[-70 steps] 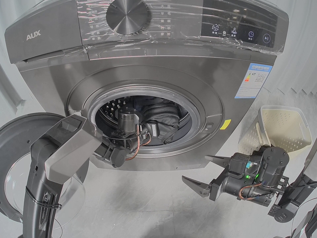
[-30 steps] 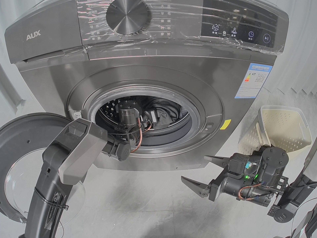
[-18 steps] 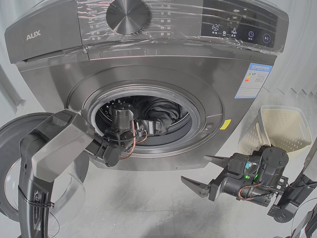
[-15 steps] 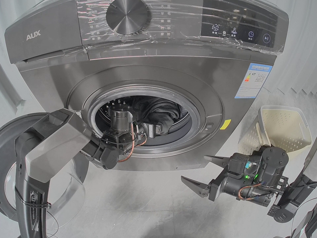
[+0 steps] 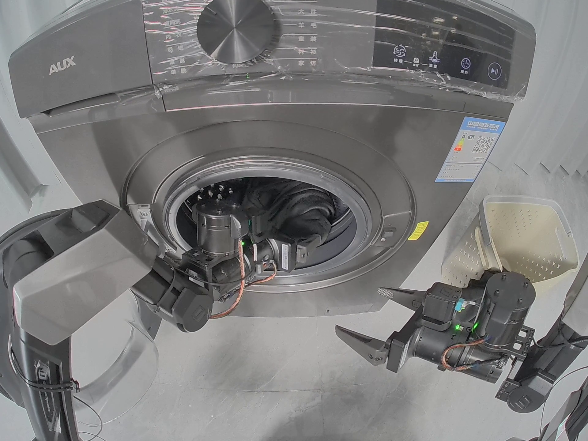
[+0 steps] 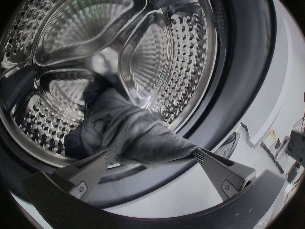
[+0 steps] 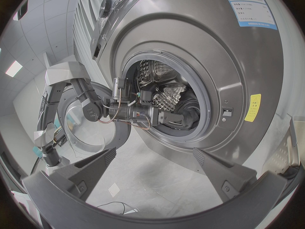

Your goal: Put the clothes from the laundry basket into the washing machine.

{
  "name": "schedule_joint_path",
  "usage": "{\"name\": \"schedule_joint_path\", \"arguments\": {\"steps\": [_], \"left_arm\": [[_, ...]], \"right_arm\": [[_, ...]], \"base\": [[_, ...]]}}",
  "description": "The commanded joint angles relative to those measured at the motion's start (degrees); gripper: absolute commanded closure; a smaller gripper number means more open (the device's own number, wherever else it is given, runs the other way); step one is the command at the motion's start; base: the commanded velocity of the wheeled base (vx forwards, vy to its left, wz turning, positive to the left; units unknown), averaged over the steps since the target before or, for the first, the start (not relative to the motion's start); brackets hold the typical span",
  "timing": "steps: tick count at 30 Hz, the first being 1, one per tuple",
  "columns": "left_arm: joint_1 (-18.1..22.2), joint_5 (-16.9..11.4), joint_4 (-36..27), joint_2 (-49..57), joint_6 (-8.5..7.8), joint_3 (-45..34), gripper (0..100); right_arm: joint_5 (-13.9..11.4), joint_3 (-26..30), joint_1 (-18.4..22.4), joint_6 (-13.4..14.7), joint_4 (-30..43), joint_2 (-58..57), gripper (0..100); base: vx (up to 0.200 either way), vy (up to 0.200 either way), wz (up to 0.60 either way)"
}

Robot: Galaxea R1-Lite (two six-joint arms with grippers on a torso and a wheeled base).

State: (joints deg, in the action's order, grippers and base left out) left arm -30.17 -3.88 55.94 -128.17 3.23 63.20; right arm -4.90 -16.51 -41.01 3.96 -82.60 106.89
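Note:
The washing machine (image 5: 269,130) stands with its round drum mouth (image 5: 269,228) open. Dark grey clothes (image 5: 300,206) lie in the drum, one fold (image 6: 143,140) draped over the black door seal. My left gripper (image 5: 304,247) is at the drum mouth, open, and that fold (image 7: 190,112) lies between its spread fingers (image 6: 105,158). My right gripper (image 5: 359,312) hangs open and holds nothing, low in front of the machine, to the right of the door. The cream laundry basket (image 5: 465,258) stands at the right on the floor, no clothes visible inside it.
The machine's glass door (image 5: 116,350) is swung open to the left, behind my left arm. Grey floor (image 5: 263,362) stretches in front of the machine. The perforated steel drum wall (image 6: 187,64) surrounds the clothes.
My left wrist has pushed into the drum, then slid left and back toward the mouth. The dark clothes have bunched higher in the opening. The right arm has not moved.

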Motion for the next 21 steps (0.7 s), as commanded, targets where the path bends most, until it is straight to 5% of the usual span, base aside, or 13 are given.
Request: {"name": "schedule_joint_path", "arguments": {"steps": [1, 17, 18, 21], "left_arm": [[-0.6, -0.3, 0.8, -1.5, 0.37, 3.8, 0], [0.0, 1.2, 1.6, -17.0, 0.90, 19.3, 0], [0.1, 1.7, 1.7, -17.7, 0.90, 20.1, 100], [0.3, 2.1, 1.9, -18.8, 0.90, 22.5, 100]], "right_arm": [[0.0, 0.0, 0.0, 0.0, 0.0, 0.0, 0], [0.0, 0.0, 0.0, 0.0, 0.0, 0.1, 0], [0.0, 0.0, 0.0, 0.0, 0.0, 0.1, 0], [-0.1, 0.0, 0.0, 0.0, 0.0, 0.1, 0]], "base": [[0.000, 0.000, 0.00], [0.000, 0.000, 0.00], [0.000, 0.000, 0.00], [0.000, 0.000, 0.00]]}}
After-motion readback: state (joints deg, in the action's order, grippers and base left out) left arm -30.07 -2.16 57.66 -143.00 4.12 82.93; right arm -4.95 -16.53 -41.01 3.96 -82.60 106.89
